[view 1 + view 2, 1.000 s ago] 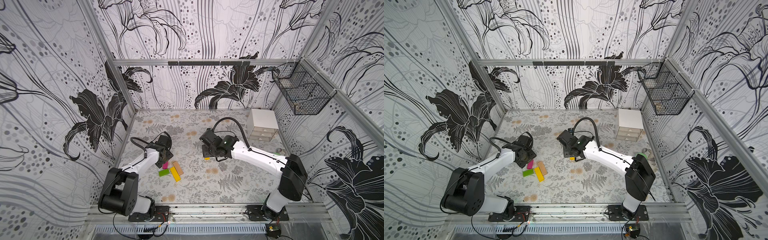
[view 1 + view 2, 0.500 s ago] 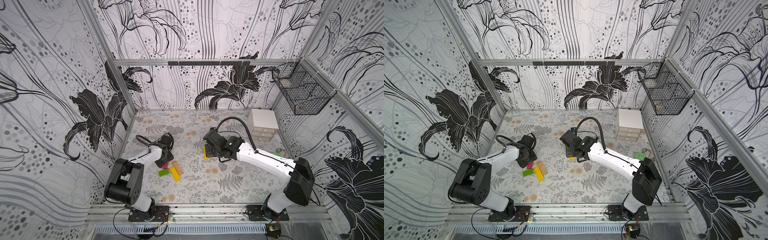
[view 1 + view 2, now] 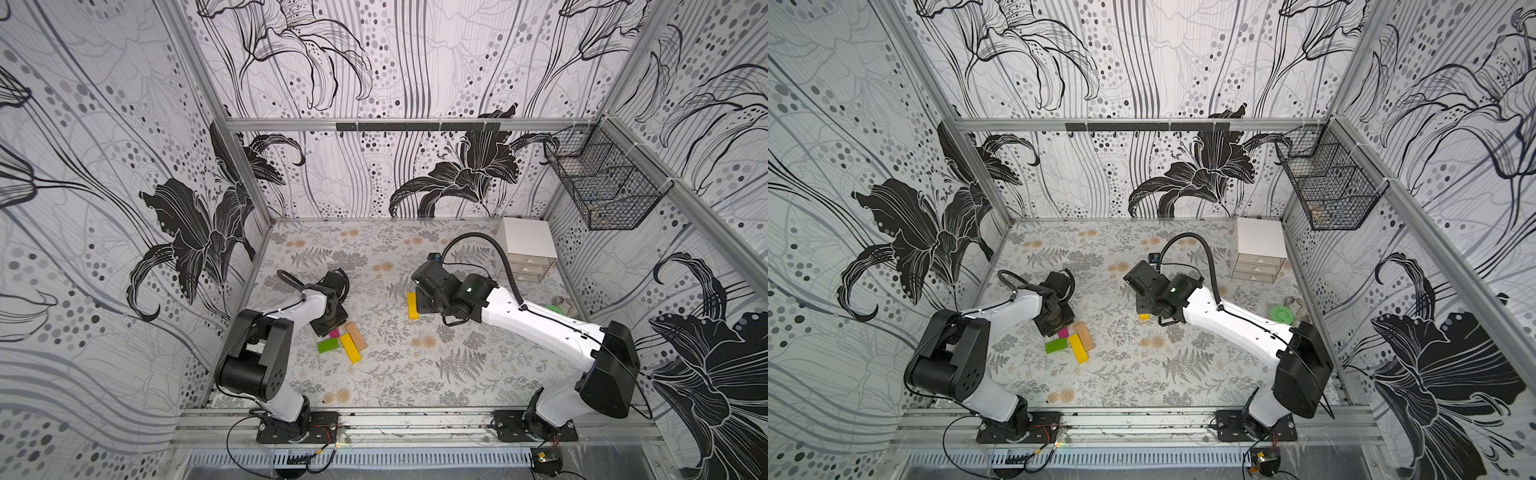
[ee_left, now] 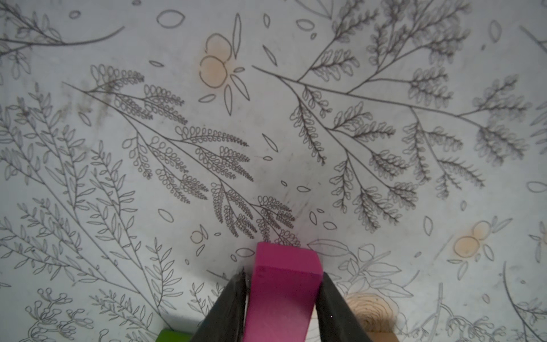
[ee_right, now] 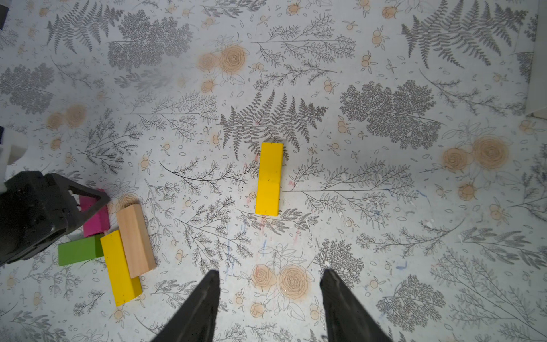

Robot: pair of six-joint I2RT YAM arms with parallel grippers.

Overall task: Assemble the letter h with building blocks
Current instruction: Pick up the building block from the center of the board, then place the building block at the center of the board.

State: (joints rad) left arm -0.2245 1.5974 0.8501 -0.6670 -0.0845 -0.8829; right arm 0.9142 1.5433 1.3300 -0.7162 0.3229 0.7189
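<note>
In both top views the left gripper points down at a cluster of 4 blocks on the left arm's side of the table. The magenta block is at its tips, with the green block, the clustered yellow block and the wood block beside it. The clustered yellow block and the wood block lie side by side, touching, and the green block's end meets the yellow one's side. Well apart, near mid-table, the lone yellow block lies flat just beside the right gripper; in a top view only an end of the lone yellow block shows past the arm. A white drawer chest stands in the back right corner. In the left wrist view the 2 black fingers stand close on either long side of the magenta block. 1 finger lies against it and the other shows a thin sliver of gap, so I cannot tell whether the grip is firm. In the right wrist view the right gripper is partly spread and empty, and the lone yellow block lies ahead of its tips, untouched.
</note>
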